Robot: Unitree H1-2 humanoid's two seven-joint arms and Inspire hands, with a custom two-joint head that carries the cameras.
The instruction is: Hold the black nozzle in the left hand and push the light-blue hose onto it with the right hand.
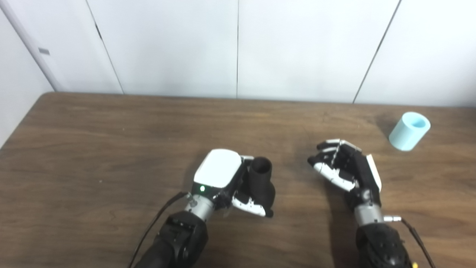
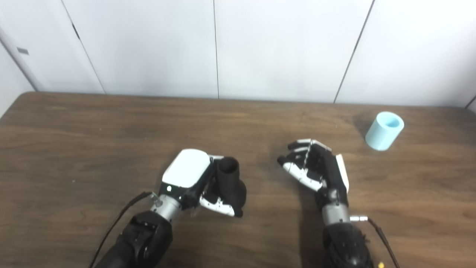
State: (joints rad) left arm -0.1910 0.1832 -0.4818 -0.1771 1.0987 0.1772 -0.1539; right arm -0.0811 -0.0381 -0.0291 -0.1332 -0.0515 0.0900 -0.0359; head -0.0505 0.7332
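Black nozzle (image 1: 261,182) in left hand (image 1: 223,178), light-blue hose (image 1: 409,131) apart

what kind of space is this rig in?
Probably a lab or test room: a bare wood-grain table against plain white wall panels, with only task props out, a black nozzle and a light-blue hose.
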